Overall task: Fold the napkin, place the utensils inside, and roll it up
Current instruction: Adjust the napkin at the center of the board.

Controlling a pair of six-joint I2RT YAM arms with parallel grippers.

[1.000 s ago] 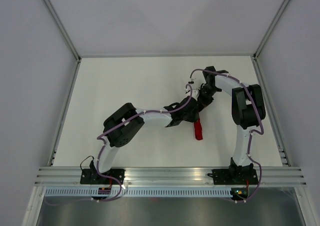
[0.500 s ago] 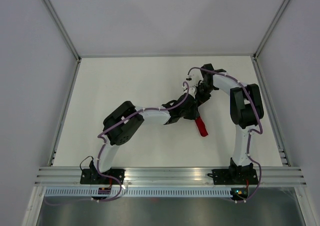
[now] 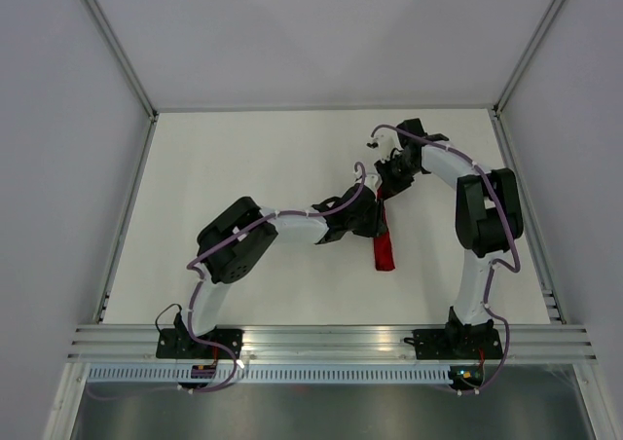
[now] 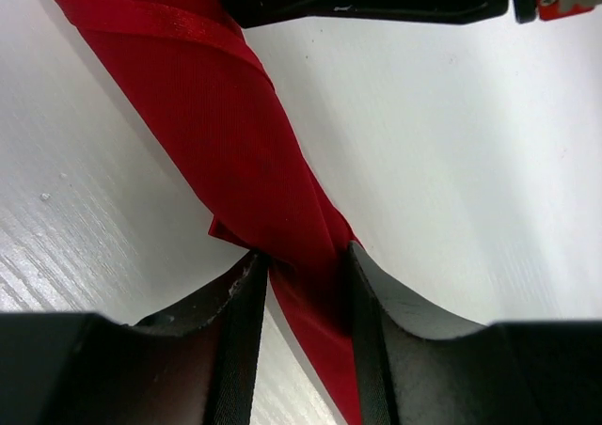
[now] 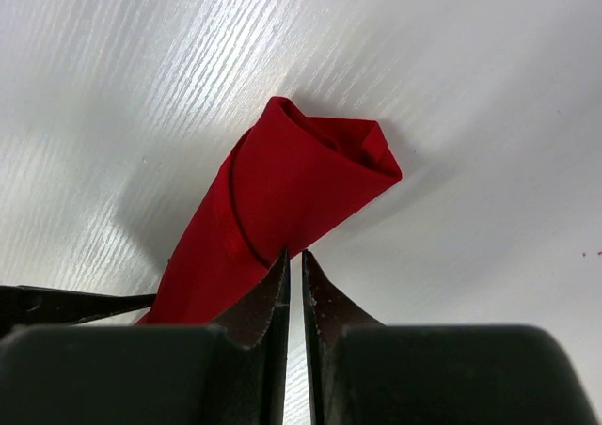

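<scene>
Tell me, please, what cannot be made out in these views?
Utensils: in no view; if inside, the rolled napkin hides them.
Top external: the napkin's far end, covered by both sets of jaws.
Left wrist: one end of the roll, cut by the bottom edge.
Right wrist: whether the nearly closed right jaws pinch cloth; their tips hide contact.

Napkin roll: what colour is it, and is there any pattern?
The napkin is plain bright red, no pattern; clearest in the right wrist view.

napkin: rolled, diagonal | left pincer: fingers touching both sides
</scene>
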